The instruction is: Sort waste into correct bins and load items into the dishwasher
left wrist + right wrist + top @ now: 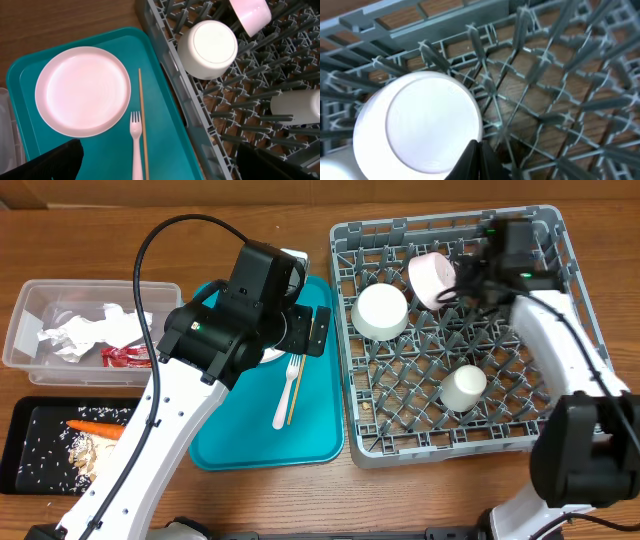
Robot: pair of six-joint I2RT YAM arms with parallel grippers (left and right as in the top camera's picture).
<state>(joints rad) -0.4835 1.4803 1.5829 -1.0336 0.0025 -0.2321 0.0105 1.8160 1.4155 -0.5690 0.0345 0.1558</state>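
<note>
Overhead view: right gripper (475, 159) reaching into dish rack (450, 452) at its far side, fingers narrow, shut and empty beside tilted pink bowl (432, 277). Left gripper (159, 150) hovering left of rack, jaws standing wide, holding nothing. Pink plate (82, 90), white fork (136, 145), wooden chopstick (141, 100) lying on teal tray (157, 70) just beside rack.

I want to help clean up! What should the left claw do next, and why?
Probably lower the left claw straight down onto the white fork. It is wide open and hovers above the teal tray, with the fork and chopstick lying between its fingers, and neither is in the grey rack yet.
</note>
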